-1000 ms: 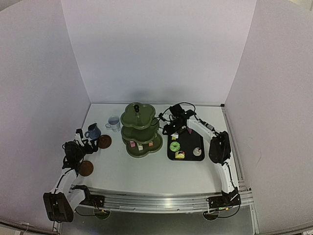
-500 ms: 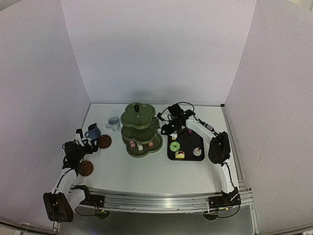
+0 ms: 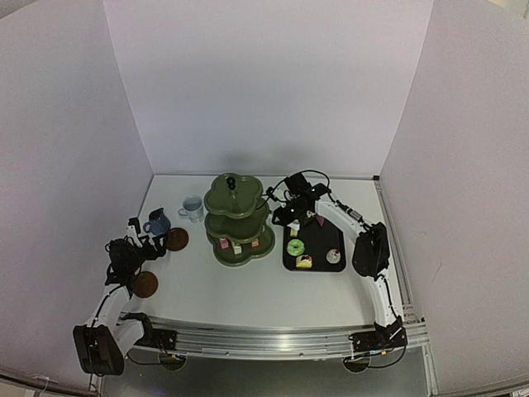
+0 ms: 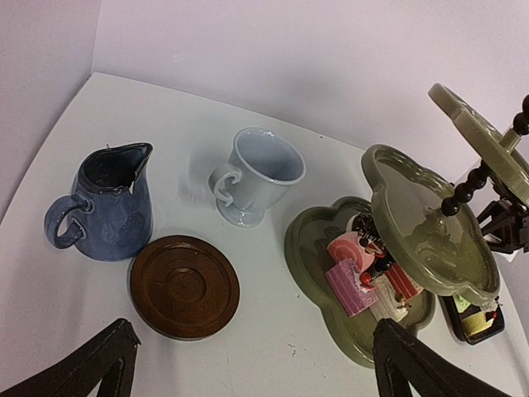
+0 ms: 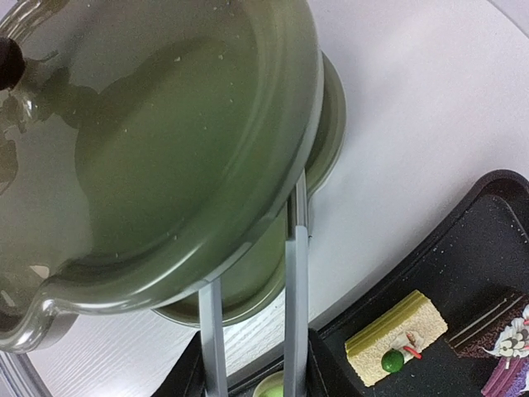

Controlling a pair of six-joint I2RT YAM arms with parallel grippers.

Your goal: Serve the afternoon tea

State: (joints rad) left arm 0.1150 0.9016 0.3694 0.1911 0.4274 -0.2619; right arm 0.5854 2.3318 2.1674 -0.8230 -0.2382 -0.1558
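Note:
The dark green three-tier stand (image 3: 238, 219) is mid-table, with several small cakes (image 4: 355, 277) on its bottom tier. My right gripper (image 3: 283, 213) is shut on the metal tongs (image 5: 293, 281). Their blades reach under the stand's middle tier (image 5: 165, 141), which hides their tips. My left gripper (image 4: 254, 331) is open and empty, low over the table just in front of a brown saucer (image 4: 184, 286). The dark blue jug (image 4: 111, 203) and the pale mug (image 4: 258, 175) stand behind that saucer. A second saucer (image 3: 145, 284) lies nearer the left arm's base.
The black tray (image 3: 318, 240) lies right of the stand with a green doughnut (image 3: 295, 246), a yellow cake (image 3: 304, 261) and a white cake (image 3: 333, 255). A sponge slice (image 5: 395, 335) lies on the tray by my right gripper. White walls enclose the table.
My right gripper has moved slightly left toward the stand with the tongs. The left arm has not moved.

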